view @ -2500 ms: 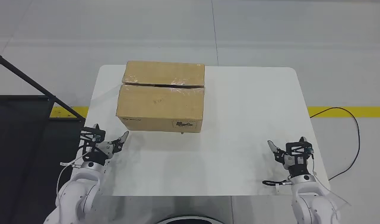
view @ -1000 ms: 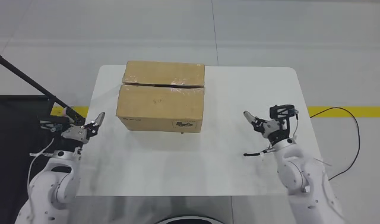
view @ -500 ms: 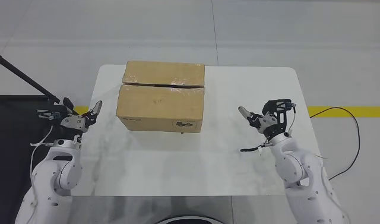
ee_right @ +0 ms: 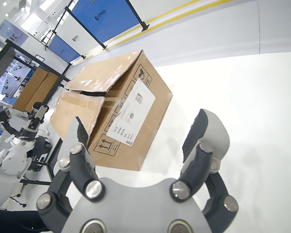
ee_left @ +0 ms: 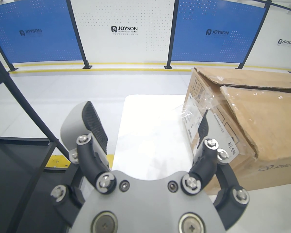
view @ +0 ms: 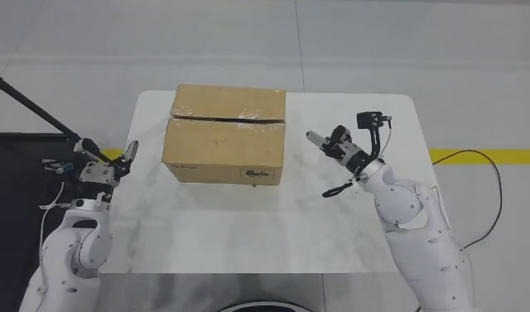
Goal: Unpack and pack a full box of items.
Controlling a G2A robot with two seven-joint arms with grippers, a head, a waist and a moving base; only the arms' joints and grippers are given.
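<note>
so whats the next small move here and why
Probably ease the right gripper toward the seam on top of the box to hook an edge. The top is shut with a slight gap there, the left gripper is open too, and neither touches the box yet.

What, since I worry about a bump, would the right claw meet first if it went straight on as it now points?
Probably the cardboard box: the open right claw points over the table at its labelled end face. Contact height is unclear.
</note>
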